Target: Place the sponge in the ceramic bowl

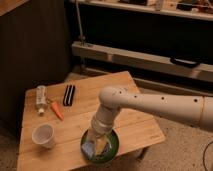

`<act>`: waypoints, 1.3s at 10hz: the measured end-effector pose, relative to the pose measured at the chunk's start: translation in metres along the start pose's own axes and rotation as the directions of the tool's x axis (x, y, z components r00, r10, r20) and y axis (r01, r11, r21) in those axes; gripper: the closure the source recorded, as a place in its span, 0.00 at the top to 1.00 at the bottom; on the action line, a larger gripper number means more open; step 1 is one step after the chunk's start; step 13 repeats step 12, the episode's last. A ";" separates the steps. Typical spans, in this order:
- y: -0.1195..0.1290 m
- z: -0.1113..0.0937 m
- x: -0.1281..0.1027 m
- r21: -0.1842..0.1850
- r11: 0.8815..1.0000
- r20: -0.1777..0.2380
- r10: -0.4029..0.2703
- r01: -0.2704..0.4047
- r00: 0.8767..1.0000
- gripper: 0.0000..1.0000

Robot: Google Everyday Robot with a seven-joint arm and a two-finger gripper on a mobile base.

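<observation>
The green ceramic bowl point(114, 145) sits near the front edge of the wooden table point(131, 117). My white arm reaches down from the right, and its gripper point(99, 141) is above the bowl, covering much of it. The blue-grey sponge point(89, 148) shows at the gripper's lower left, within the bowl's rim. Whether the sponge rests on the bowl's bottom or is still held, I cannot tell.
A white plastic cup point(43, 135) stands left of the bowl. Further back on the table lie an orange carrot point(56, 110), a flat black block point(69, 94) and a small bottle point(40, 98). A metal rail point(150, 59) runs behind the table.
</observation>
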 end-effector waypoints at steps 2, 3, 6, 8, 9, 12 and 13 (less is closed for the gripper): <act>-0.020 0.013 0.010 0.006 1.000 -0.019 0.007 -0.007 1.000 0.61; -0.034 0.030 0.011 -0.002 1.000 -0.035 0.000 0.000 0.999 0.63; -0.039 0.056 0.021 -0.039 0.999 -0.053 0.013 -0.015 0.999 0.63; -0.026 0.040 0.038 -0.035 0.998 -0.081 0.044 -0.047 0.996 0.63; -0.018 0.021 0.054 -0.013 0.997 -0.109 0.077 -0.079 0.991 0.63; -0.008 -0.031 0.077 0.049 0.988 -0.156 0.151 -0.145 0.976 0.63; -0.008 -0.031 0.077 0.049 0.988 -0.156 0.151 -0.145 0.976 0.63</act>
